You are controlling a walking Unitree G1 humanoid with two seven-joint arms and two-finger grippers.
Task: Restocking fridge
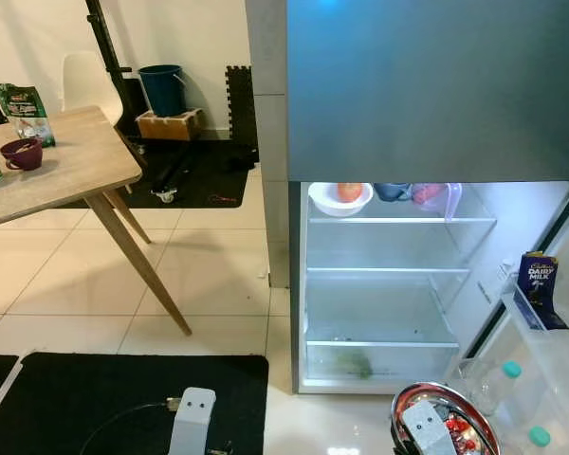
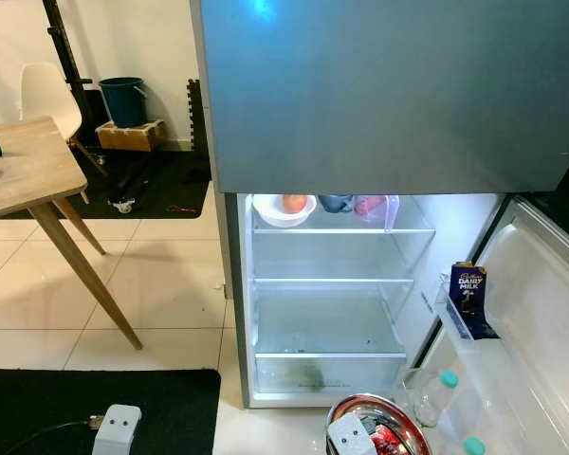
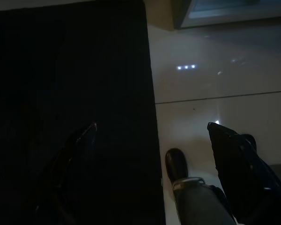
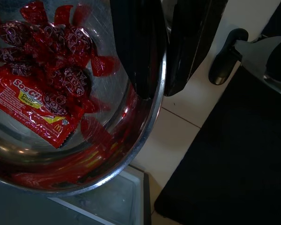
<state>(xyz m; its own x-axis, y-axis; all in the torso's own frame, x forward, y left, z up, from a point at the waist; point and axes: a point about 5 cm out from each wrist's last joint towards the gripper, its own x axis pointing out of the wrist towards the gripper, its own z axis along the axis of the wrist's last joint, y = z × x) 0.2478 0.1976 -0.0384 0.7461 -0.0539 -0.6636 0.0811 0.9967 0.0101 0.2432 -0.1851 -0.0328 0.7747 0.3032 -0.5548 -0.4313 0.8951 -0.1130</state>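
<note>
The fridge (image 1: 389,284) stands open with lit glass shelves; the middle shelf (image 1: 379,270) is bare. On the top shelf are a white bowl with an orange fruit (image 1: 340,197), a dark cup and a pink container. My right gripper (image 4: 164,89) is shut on the rim of a steel bowl (image 1: 446,417) low in front of the fridge, one finger inside and one outside. The bowl holds red wrapped sweets (image 4: 51,51) and a red sauce sachet (image 4: 35,110). My left gripper (image 3: 152,133) hangs open over the edge of a black mat, holding nothing.
The fridge door (image 1: 559,332) swings open on the right, carrying a Dairy Milk bar (image 1: 538,282) and teal-capped bottles (image 1: 498,384). A wooden table (image 1: 57,166) with a purple bowl stands left. A black mat (image 1: 123,398) lies below on the tiled floor.
</note>
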